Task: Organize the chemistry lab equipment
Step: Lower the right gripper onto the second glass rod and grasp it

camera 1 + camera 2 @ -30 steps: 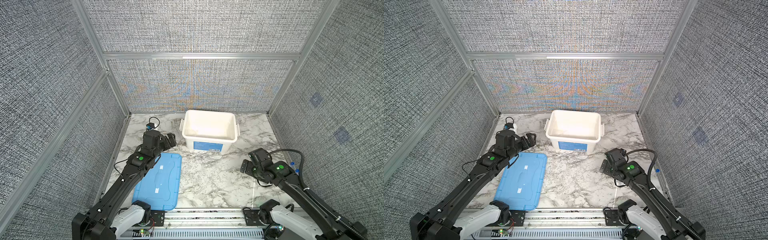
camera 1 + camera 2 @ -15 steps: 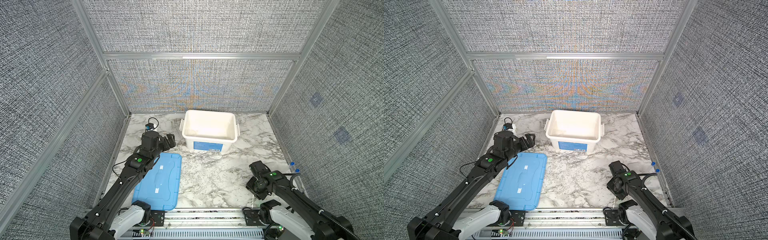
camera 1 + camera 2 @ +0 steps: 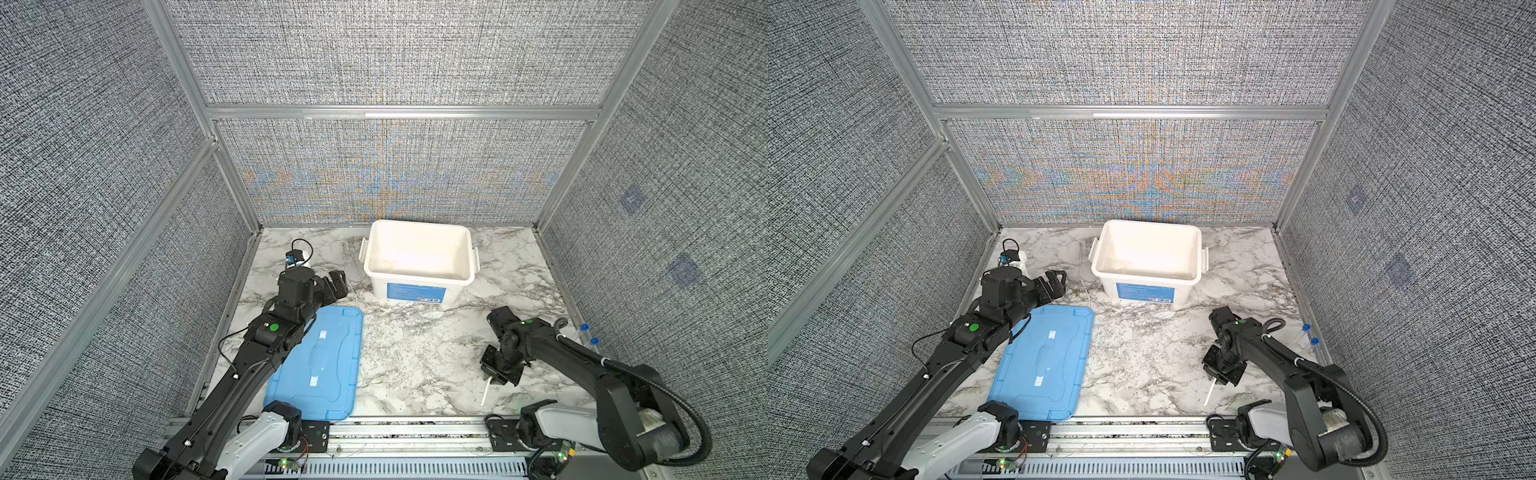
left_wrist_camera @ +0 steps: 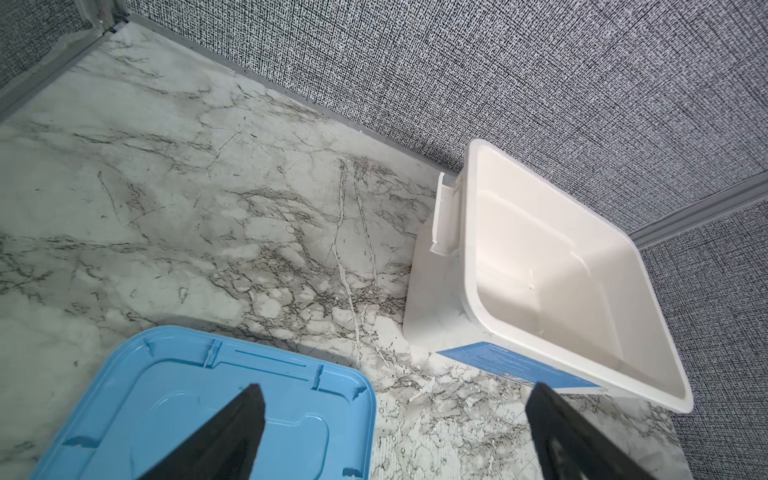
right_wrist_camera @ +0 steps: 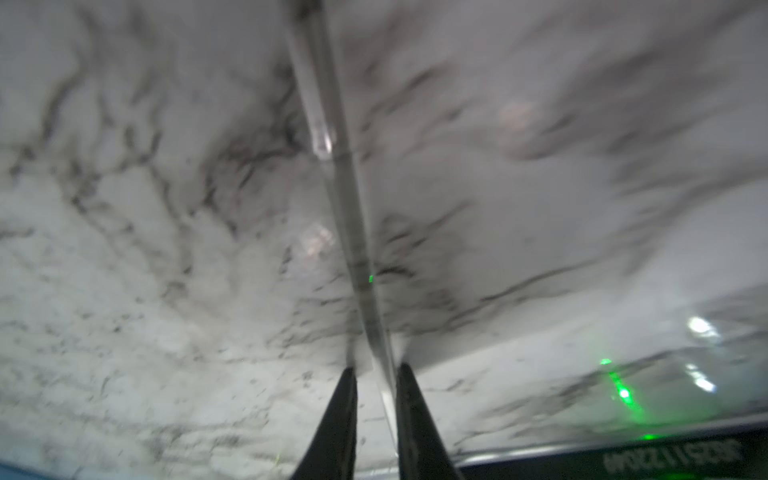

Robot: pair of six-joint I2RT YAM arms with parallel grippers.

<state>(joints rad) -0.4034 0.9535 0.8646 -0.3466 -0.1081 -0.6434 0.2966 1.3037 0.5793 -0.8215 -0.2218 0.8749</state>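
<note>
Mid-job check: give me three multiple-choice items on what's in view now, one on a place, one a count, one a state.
1. Where is the blue lid?
A. Leaning on the back wall
B. Held up in the air
C. Flat on the table, left of the tub

2. How many blue-capped tubes lie by the right wall?
A. One
B. Two
C. Four

3. The left end effector is:
A. Open, holding nothing
B. Shut on the lid
C. Shut on a tube

Answers: 1 C, both top views show it lying on the marble; 2 B, two blue caps show there; 3 A, the left wrist view shows its jaws wide apart with nothing between them.
</note>
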